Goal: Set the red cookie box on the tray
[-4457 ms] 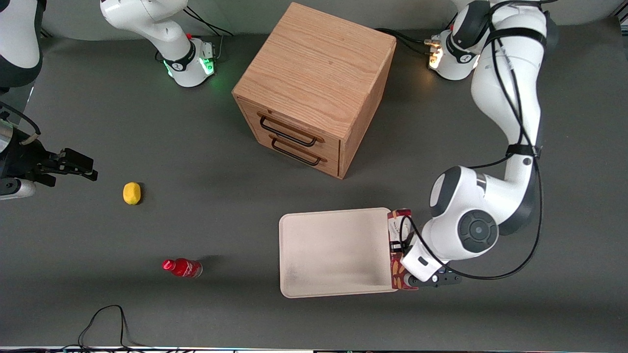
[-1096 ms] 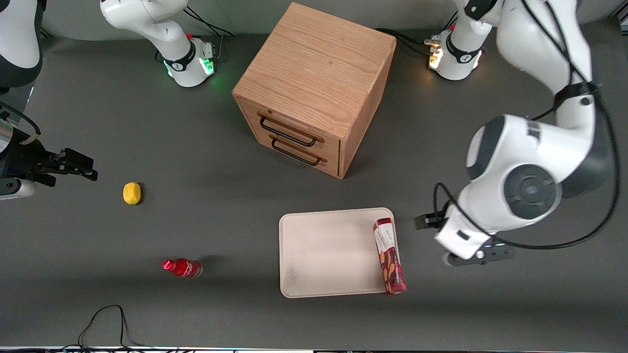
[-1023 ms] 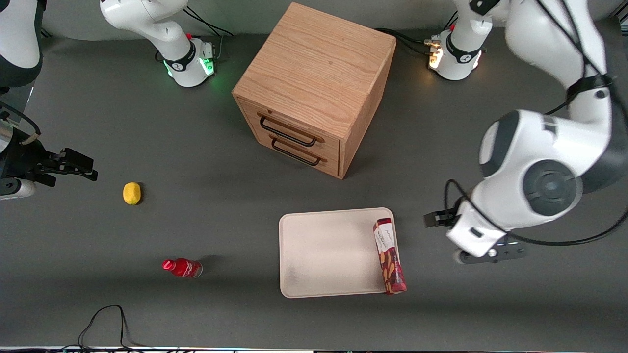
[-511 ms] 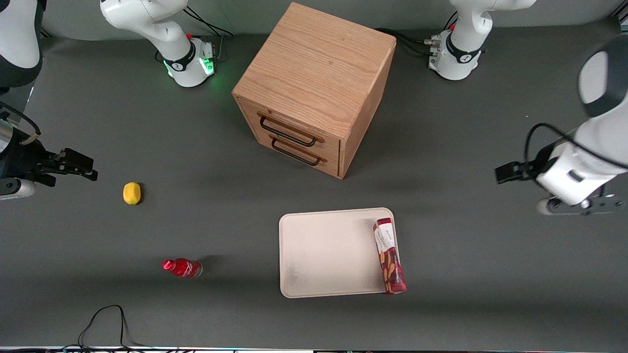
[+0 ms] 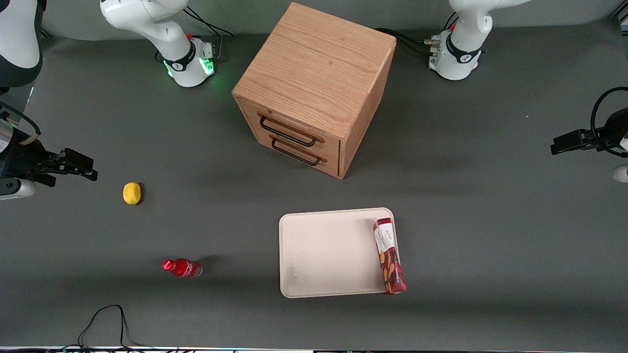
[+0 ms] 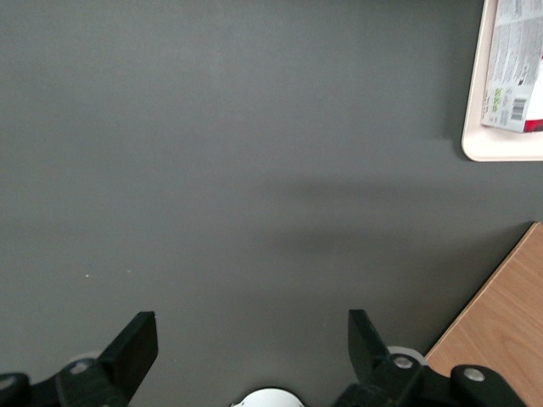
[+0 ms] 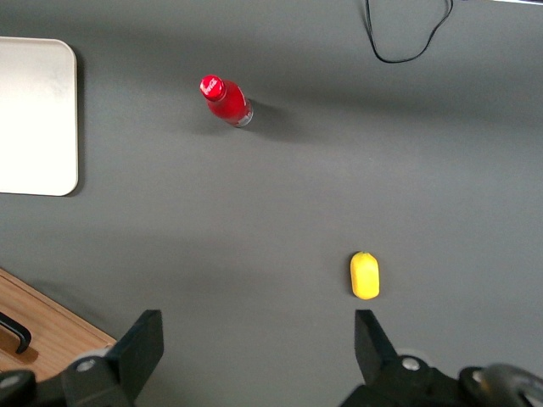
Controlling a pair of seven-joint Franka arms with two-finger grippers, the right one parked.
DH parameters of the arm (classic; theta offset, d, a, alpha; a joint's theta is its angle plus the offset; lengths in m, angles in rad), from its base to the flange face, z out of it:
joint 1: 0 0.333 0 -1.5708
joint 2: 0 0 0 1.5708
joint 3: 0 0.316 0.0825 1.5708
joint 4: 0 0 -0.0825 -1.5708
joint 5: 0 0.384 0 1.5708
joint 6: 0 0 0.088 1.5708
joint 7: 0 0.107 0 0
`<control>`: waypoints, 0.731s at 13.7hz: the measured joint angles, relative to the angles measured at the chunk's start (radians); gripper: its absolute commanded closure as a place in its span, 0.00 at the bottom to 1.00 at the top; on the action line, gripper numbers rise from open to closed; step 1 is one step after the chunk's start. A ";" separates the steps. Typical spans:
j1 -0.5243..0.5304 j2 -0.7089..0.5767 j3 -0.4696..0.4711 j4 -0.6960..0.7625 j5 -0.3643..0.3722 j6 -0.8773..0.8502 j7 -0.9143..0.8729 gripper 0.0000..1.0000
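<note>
The front view looks steeply down on the whole surface point(image 5: 206, 147). Both wrist views face straight down from higher up, seemingly; each shares the tray point(image 5: 324, 255) corner.

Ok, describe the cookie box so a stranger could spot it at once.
Find the wooden drawer cabinet; nearer the camera lies a cream tray. The cookie box rests along the tray's edge toward the working arm's end: long, slim, dark red, unlike the small red bottle. The gripper hangs open, away from it.

cookie box point(image 5: 389, 256) lying along the tray point(image 5: 328, 255) edge nearest the working arm, one end overhanging the rim, gripper point(image 6: 250, 356) spread wide over bare table well away toward that arm's end, drawer cabinet point(image 5: 314, 88) farther from the front camera than the tray
</note>
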 measured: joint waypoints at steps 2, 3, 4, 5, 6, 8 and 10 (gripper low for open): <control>-0.013 -0.009 0.001 -0.023 0.012 0.000 -0.001 0.00; -0.035 -0.011 0.021 -0.027 0.021 0.000 -0.001 0.00; -0.065 -0.010 0.057 -0.027 0.026 0.001 -0.001 0.00; -0.089 -0.011 0.087 -0.027 0.028 0.001 -0.001 0.00; -0.099 -0.011 0.102 -0.027 0.029 0.001 -0.001 0.00; -0.102 -0.011 0.110 -0.026 0.029 0.003 -0.001 0.00; -0.102 -0.011 0.111 -0.025 0.030 0.004 -0.001 0.00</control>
